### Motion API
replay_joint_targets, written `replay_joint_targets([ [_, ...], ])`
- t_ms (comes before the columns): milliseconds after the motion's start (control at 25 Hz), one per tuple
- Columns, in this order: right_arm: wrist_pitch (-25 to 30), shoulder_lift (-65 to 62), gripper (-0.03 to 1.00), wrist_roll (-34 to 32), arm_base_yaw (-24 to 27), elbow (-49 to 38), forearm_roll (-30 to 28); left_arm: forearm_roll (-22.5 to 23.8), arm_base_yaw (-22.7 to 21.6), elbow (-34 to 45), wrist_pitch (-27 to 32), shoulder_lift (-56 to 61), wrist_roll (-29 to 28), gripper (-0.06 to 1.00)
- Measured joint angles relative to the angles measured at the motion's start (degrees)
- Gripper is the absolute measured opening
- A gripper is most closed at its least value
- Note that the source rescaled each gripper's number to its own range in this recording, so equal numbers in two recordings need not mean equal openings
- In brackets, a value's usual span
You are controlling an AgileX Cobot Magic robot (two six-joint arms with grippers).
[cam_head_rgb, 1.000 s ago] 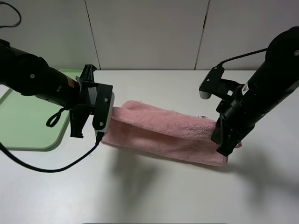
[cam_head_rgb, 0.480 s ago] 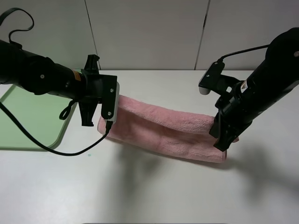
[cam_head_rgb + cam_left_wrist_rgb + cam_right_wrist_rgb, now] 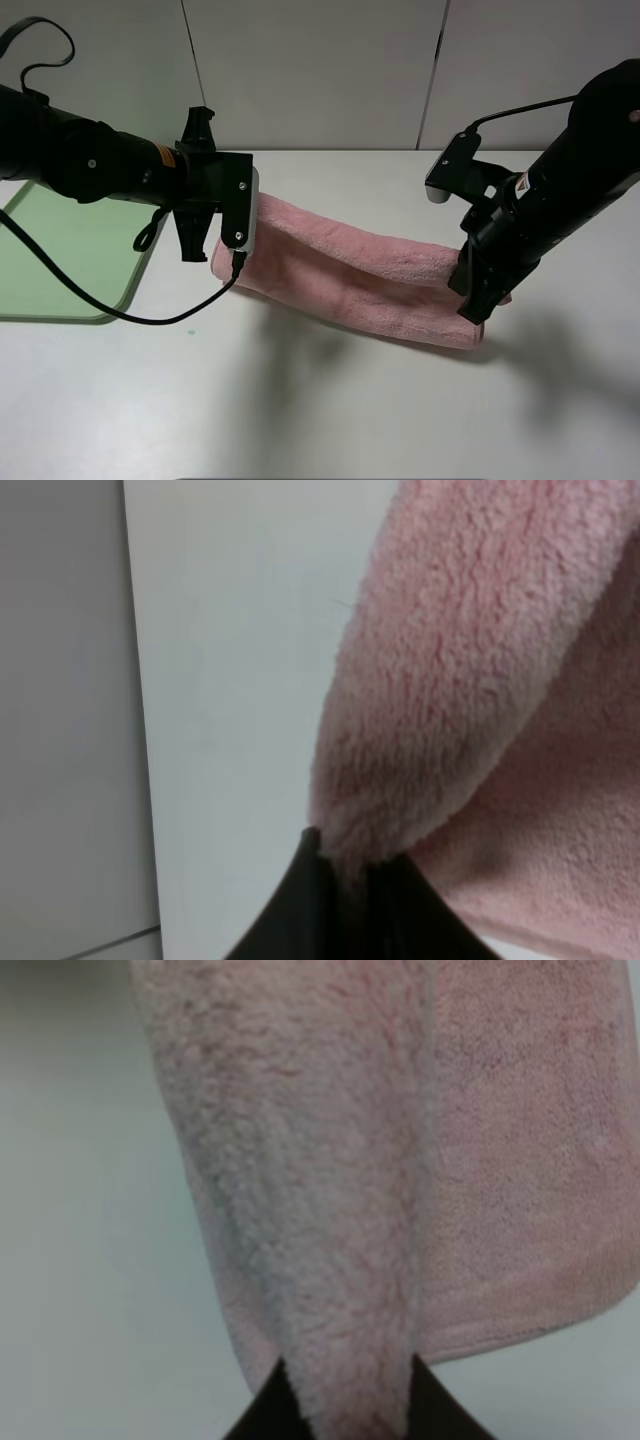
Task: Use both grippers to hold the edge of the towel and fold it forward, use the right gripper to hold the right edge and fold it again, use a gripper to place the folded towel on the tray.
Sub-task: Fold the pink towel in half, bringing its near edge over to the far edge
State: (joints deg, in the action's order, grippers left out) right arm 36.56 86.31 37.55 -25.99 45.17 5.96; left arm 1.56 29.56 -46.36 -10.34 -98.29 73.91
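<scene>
A pink fluffy towel (image 3: 350, 275) lies across the middle of the white table, its near edge lifted and carried over the rest. My left gripper (image 3: 222, 252) is shut on the towel's left corner, and the left wrist view shows the towel (image 3: 450, 710) pinched between the dark fingertips (image 3: 300, 900). My right gripper (image 3: 474, 305) is shut on the towel's right corner, and the right wrist view shows the towel (image 3: 320, 1210) hanging from the fingertips (image 3: 270, 1410). The light green tray (image 3: 60, 260) sits at the far left.
A black cable (image 3: 150, 318) loops from the left arm onto the table in front of the tray. The white wall panels (image 3: 320, 70) rise behind the table's far edge.
The left gripper has carried the towel's lifted edge toward the far side of the table. The left arm has moved right and away from the tray. The fold has become narrower.
</scene>
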Motion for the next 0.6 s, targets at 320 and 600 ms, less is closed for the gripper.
replay_joint_targets([
  [320, -2.0, 0.0, 0.59, -4.0, 0.0, 0.0, -0.2, -0.2, -0.3, 0.0, -0.1, 0.0, -0.3, 0.44],
  [600, -4.8, 0.0, 0.99, -12.2, 0.0, 0.0, -3.2, -0.7, -0.3, 0.0, -2.3, 0.0, -5.5, 0.97],
])
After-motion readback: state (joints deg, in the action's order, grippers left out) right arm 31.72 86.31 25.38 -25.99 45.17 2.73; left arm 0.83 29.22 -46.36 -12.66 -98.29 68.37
